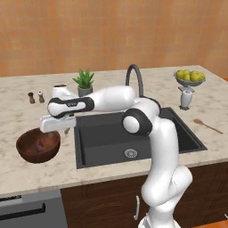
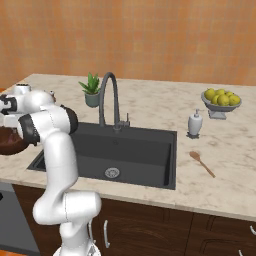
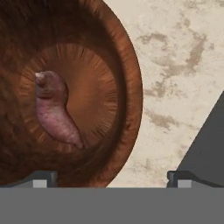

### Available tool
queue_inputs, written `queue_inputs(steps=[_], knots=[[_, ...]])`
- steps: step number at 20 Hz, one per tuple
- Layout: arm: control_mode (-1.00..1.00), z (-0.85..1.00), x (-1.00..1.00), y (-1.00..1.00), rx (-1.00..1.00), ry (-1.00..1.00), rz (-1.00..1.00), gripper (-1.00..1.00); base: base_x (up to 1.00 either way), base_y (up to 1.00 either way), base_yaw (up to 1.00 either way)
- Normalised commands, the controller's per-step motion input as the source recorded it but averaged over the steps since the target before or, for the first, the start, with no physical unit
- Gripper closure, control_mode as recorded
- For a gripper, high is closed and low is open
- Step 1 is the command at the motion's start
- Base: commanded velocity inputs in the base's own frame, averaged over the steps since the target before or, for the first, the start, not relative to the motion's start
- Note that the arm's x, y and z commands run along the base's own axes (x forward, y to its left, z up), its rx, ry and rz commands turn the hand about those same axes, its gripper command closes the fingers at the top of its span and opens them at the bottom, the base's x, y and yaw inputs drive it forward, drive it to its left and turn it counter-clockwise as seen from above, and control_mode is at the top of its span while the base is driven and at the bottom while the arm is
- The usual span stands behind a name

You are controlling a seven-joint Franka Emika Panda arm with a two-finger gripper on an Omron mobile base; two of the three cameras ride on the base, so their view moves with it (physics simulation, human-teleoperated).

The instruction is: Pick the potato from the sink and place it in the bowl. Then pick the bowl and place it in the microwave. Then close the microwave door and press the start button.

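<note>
1. The gripper (image 3: 109, 177), jaws spread wide and empty, hangs above the bowl's (image 1: 27, 153) rim; the potato (image 3: 54, 111) lies inside on the bowl's floor.
2. The sink (image 1: 102, 147) sits just beside the gripper; salt and pepper shakers (image 1: 35, 97) and a potted plant (image 1: 84, 83) stand beyond it.
3. In the right base view the arm covers only the top of the bowl (image 2: 9, 145), and the picture's left edge cuts off part of it.
4. The hand view shows the potato clearly; the left base view barely does.

1. Bright, even, flat rendered light across every view; no glare or hot spots.
2. The sink (image 1: 107, 138) basin reads dark, with weak shading.
3. Hand view: bowl (image 3: 127, 87) wall shaded; textures soft and slightly pixelated.
</note>
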Motion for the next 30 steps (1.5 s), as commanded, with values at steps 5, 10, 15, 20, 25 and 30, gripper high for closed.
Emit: queue_inputs(steps=[5,10,15,20,25,30], knots=[[-1.0,-0.27,0.0,0.05,-0.02,0.0,-0.16,-1.0,0.0,0.0,0.0],[-1.0,-0.24,0.03,0.1,-0.01,0.0,-0.11,-1.0,0.0,0.0,0.0],[-1.0,-0.27,0.0,0.09,0.0,0.0,-0.09,1.0,0.0,0.0,0.0],[-1.0,-0.19,0.0,0.02,0.0,0.0,-0.06,1.0,0.0,0.0,0.0],[-1.0,-0.01,0.0,0.0,0.0,0.0,0.0,1.0,0.0,0.0,0.0],[-1.0,0.35,-0.29,-0.57,0.09,0.0,-0.04,1.0,0.0,0.0,0.0]])
